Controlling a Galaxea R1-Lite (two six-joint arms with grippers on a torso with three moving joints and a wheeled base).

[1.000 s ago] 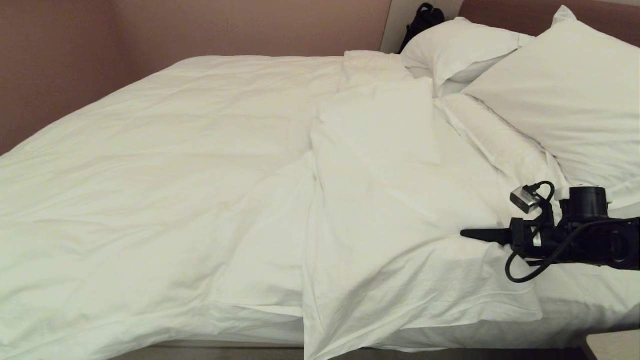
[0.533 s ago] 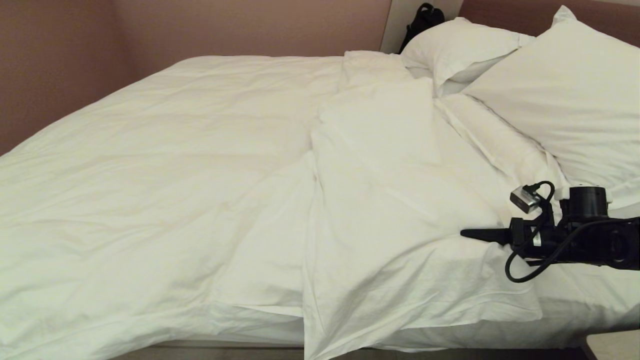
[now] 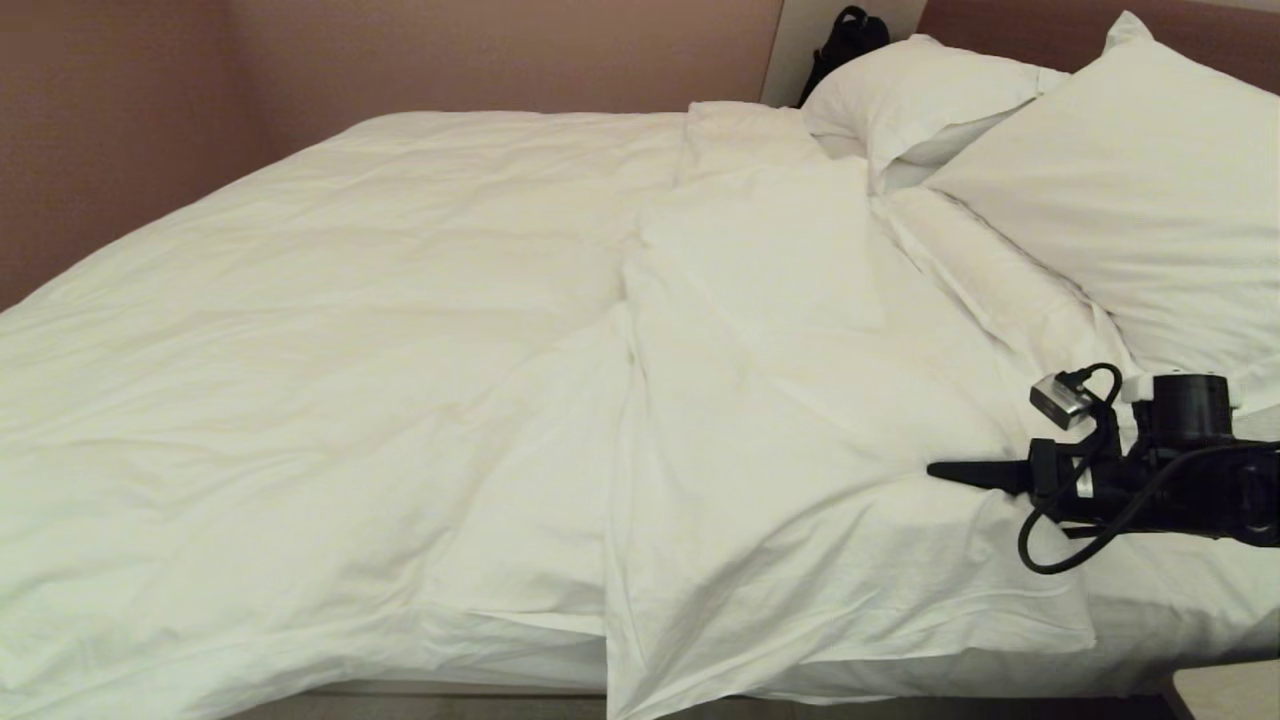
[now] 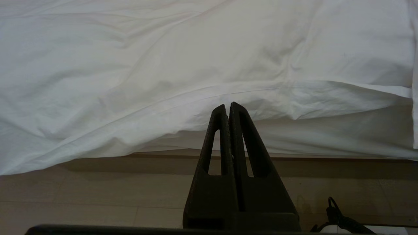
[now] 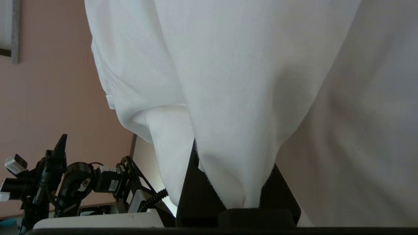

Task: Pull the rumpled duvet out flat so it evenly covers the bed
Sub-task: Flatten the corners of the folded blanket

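Now right hand (image 3: 945, 470) slightly further right.

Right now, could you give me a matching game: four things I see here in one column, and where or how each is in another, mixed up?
1. duvet
2. pillows
3. left gripper
4. right gripper

A. shut, holding nothing
B. leaning against the headboard
C. shut, pinching white cloth
D. spread wide, one flap folded over

Pairs: 1-D, 2-B, 3-A, 4-C
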